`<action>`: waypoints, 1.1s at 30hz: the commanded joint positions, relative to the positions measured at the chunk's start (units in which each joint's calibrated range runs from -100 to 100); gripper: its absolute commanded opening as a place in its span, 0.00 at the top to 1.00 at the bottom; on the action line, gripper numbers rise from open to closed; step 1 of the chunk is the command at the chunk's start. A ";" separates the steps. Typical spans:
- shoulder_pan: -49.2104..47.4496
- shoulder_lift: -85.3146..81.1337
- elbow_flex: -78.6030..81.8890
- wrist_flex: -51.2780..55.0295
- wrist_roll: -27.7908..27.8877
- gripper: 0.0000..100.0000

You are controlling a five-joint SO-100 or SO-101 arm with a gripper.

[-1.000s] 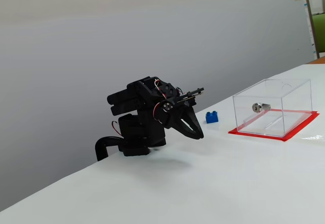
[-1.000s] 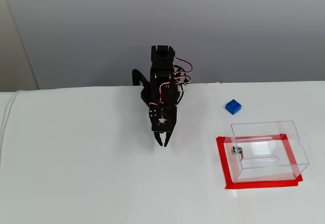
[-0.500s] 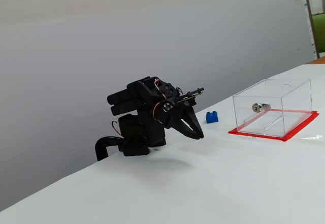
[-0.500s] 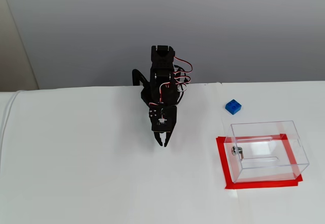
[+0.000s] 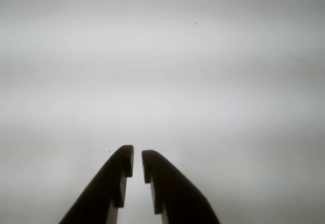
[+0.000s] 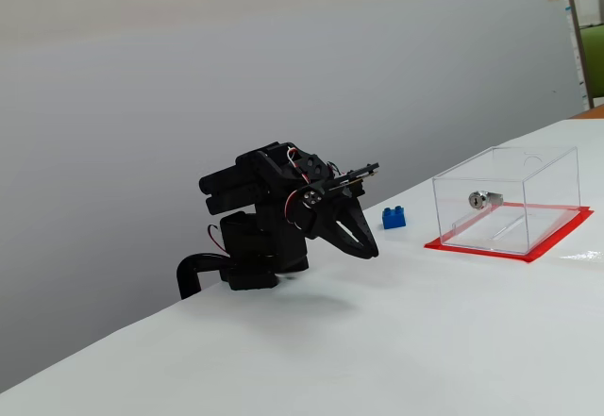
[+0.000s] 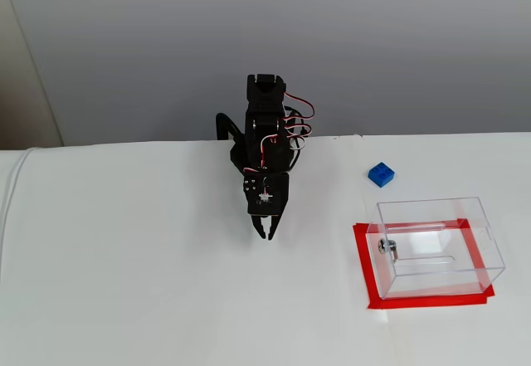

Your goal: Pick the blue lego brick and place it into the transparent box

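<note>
Wrist view shows my black two-finger claw (image 5: 137, 162) with its tips nearly together, only a thin slit between them, gripping nothing, over bare white table (image 5: 203, 82). From the higher fixed view, my folded black arm (image 7: 265, 146) sits at the table's far edge with the claw (image 7: 265, 232) pointing down toward six o'clock. The tiny bright blue plastic lego brick (image 7: 381, 174) lies on the table at about two o'clock from my claw, well apart from it. The clear rectangular acrylic box (image 7: 438, 246) on its red base sheet sits at about four o'clock, near the brick but not touching it, carrying a small silver lock part (image 7: 387, 247). No readable writing appears anywhere.
</note>
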 commanded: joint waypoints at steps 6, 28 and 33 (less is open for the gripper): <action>0.52 -0.84 0.78 -0.07 0.56 0.98; 0.52 -0.84 0.78 -0.07 0.56 0.98; 0.44 -0.84 0.78 -0.07 0.56 0.98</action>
